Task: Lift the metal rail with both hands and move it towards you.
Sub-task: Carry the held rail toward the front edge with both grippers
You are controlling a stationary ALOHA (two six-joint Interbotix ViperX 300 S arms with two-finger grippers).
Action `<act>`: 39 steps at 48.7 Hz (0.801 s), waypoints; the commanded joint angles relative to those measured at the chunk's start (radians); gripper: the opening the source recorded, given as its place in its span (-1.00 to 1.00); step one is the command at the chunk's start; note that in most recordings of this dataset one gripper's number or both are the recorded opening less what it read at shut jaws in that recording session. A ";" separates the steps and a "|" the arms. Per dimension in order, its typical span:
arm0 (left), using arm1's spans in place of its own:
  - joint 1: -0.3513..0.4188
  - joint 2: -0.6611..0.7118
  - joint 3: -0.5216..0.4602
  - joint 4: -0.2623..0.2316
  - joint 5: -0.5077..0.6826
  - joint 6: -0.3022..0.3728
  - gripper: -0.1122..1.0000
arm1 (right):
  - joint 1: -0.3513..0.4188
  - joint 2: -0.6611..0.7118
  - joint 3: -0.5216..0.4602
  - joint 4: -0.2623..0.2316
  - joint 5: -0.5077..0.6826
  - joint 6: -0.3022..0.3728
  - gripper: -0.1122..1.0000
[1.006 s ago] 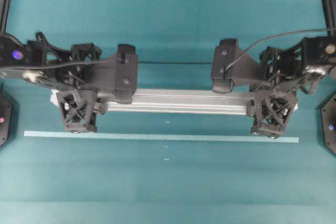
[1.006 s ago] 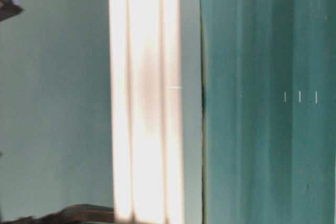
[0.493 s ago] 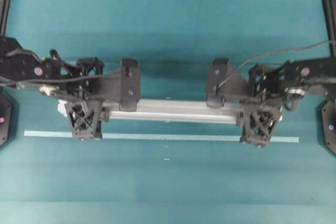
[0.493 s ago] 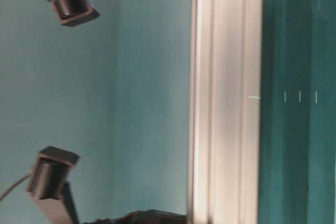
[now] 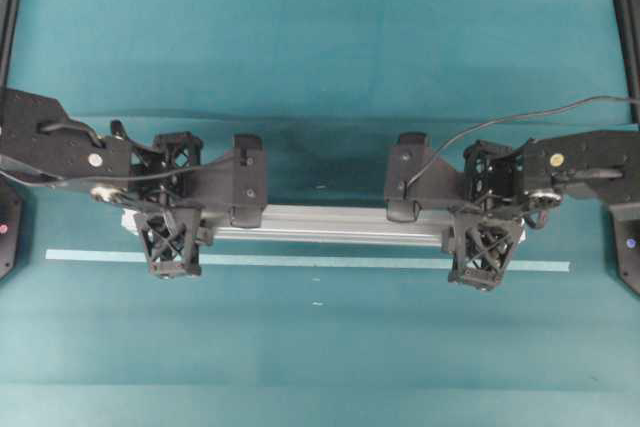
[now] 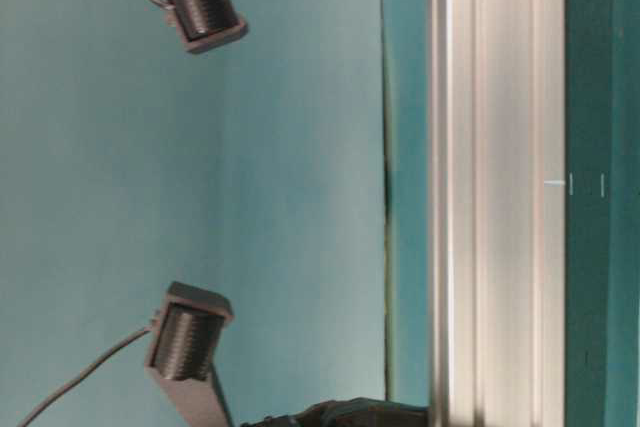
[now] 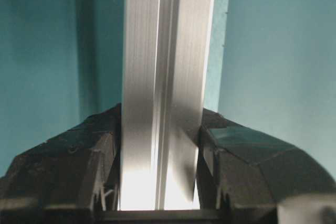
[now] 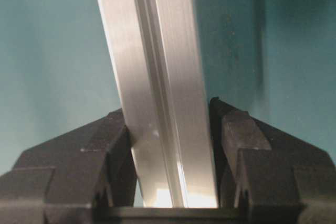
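Left hand (image 5: 172,217), right hand (image 5: 487,215) clamping grooved silver metal rail (image 5: 330,224), seemingly level

The metal rail (image 5: 330,224) is a long, straight, silver bar with grooves running along its length. It lies level and runs left to right across the middle of the scene, just on the far side of a thin pale strip (image 5: 320,261) and parallel to it. The left end effector (image 5: 170,202) is clamped across it near its left end, and the right end effector (image 5: 486,209) near its right end.
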 commanded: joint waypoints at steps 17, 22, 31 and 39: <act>-0.002 0.025 0.043 -0.002 -0.091 -0.058 -0.24 | 0.021 0.048 0.012 0.003 -0.094 0.020 -0.04; -0.003 0.029 0.048 -0.002 -0.100 -0.060 -0.24 | 0.032 0.066 0.012 0.005 -0.106 0.018 -0.04; -0.003 0.032 0.048 -0.002 -0.121 -0.080 -0.24 | 0.035 0.080 0.012 0.005 -0.114 0.018 -0.04; -0.005 0.041 0.048 0.000 -0.144 -0.103 -0.24 | 0.035 0.080 0.014 0.005 -0.118 0.018 -0.04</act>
